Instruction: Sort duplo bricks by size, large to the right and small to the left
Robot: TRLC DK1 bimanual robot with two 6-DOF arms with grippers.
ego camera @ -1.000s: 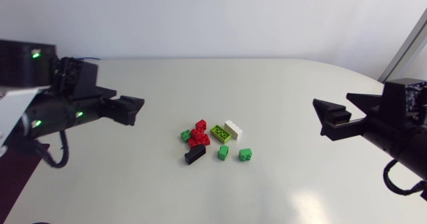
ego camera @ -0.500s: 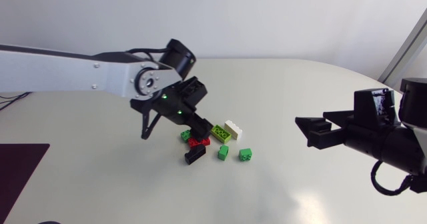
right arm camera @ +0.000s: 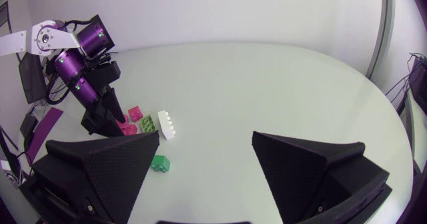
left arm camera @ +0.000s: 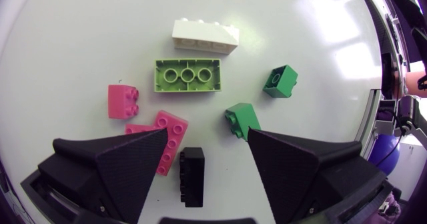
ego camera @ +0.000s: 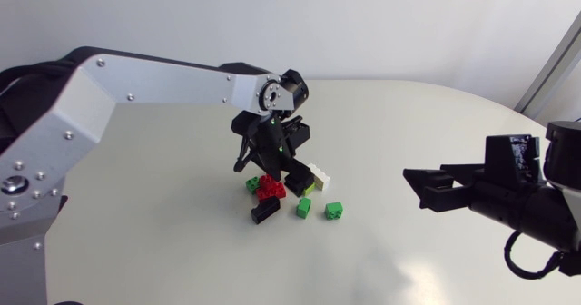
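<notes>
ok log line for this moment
left gripper: open, above brick pile | black brick: under it, not gripped | right gripper: open, apart from pile | sorted: none yet

No text, number, label or sign can be read in any view; the bricks (left arm camera: pixel 187 75), the left gripper (left arm camera: pixel 207 137), the right gripper (right arm camera: pixel 205 139) and the table (ego camera: pixel 408 114) bear no legible print.

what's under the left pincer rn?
Under the open left pincer: a black brick lying between its fingers, red bricks by one finger, a green brick by the other. That finger hides part of the red ones.
</notes>
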